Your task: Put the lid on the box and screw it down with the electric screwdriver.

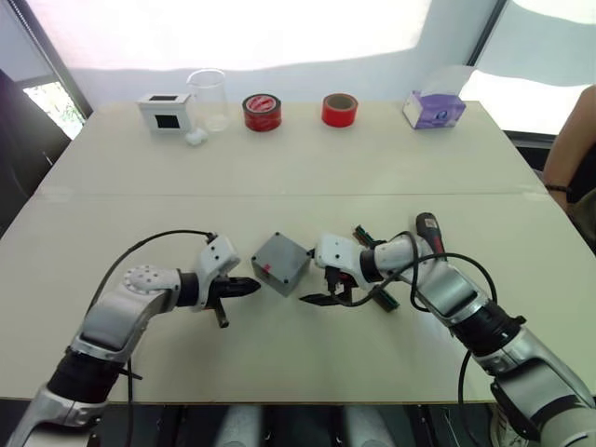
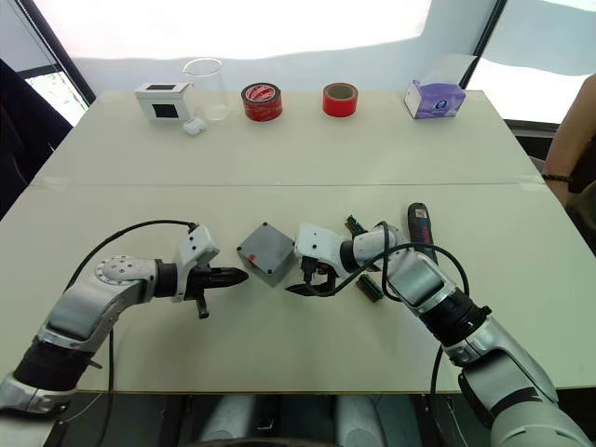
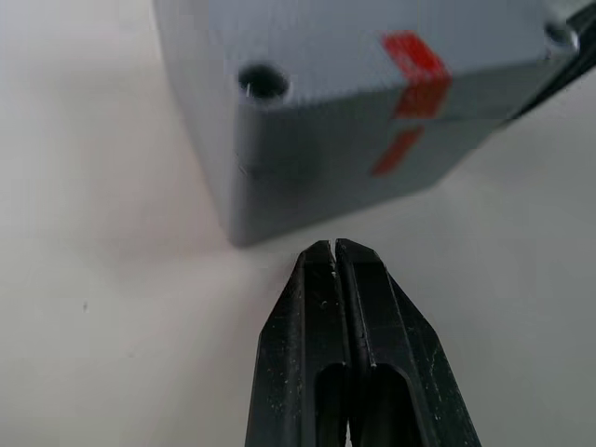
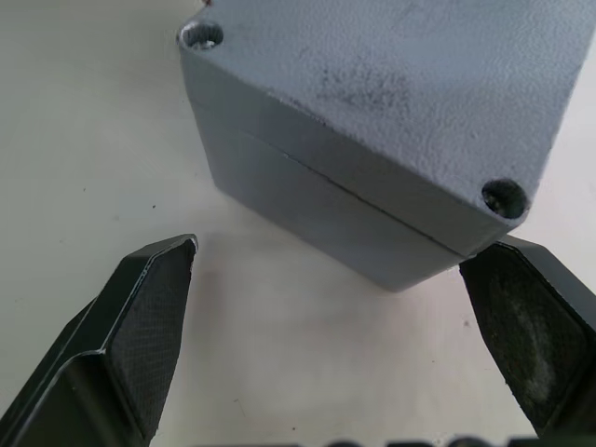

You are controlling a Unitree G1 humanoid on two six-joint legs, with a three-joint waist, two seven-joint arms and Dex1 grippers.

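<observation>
I find the lid (image 4: pixel 400 84) already seated on the box (image 1: pixel 280 264) mid-table, my left gripper (image 1: pixel 244 287) pinched together beside 1 corner, my right gripper (image 1: pixel 315 299) spread to steady it (electric screwdriver (image 1: pixel 428 233) lying untouched beyond my right arm)

No lettering is legible anywhere; the grey box (image 3: pixel 372 112) carries only a plain red mark without text.

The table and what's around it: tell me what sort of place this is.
Probably a workshop or lab bench for assembly practice, beside bright windows. A wide pale table holds a grey box with its lid on, an electric screwdriver, and two red tape rolls along the far edge.
</observation>
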